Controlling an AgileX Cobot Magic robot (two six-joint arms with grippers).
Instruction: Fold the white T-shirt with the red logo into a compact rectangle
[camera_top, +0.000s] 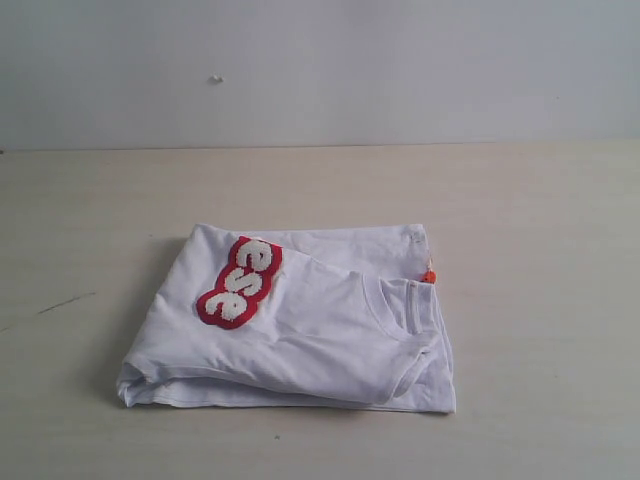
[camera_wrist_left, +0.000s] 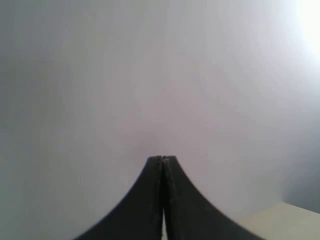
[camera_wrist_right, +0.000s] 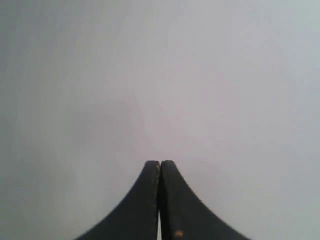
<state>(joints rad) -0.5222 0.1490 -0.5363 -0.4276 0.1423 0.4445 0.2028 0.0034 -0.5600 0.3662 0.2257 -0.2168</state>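
The white T-shirt (camera_top: 300, 330) lies folded into a rough rectangle on the middle of the table. Part of the red logo (camera_top: 240, 282) shows on its top layer, left of centre. The ribbed collar (camera_top: 405, 308) and a small orange tag (camera_top: 429, 275) sit at the right side. Neither arm appears in the exterior view. In the left wrist view my left gripper (camera_wrist_left: 162, 158) is shut with nothing between its black fingers, facing a blank pale wall. My right gripper (camera_wrist_right: 160, 162) is likewise shut and empty in the right wrist view, also facing plain wall.
The light wooden table (camera_top: 540, 220) runs wide around the shirt, with a grey-white wall (camera_top: 320, 70) behind it. A corner of the table (camera_wrist_left: 290, 220) shows in the left wrist view.
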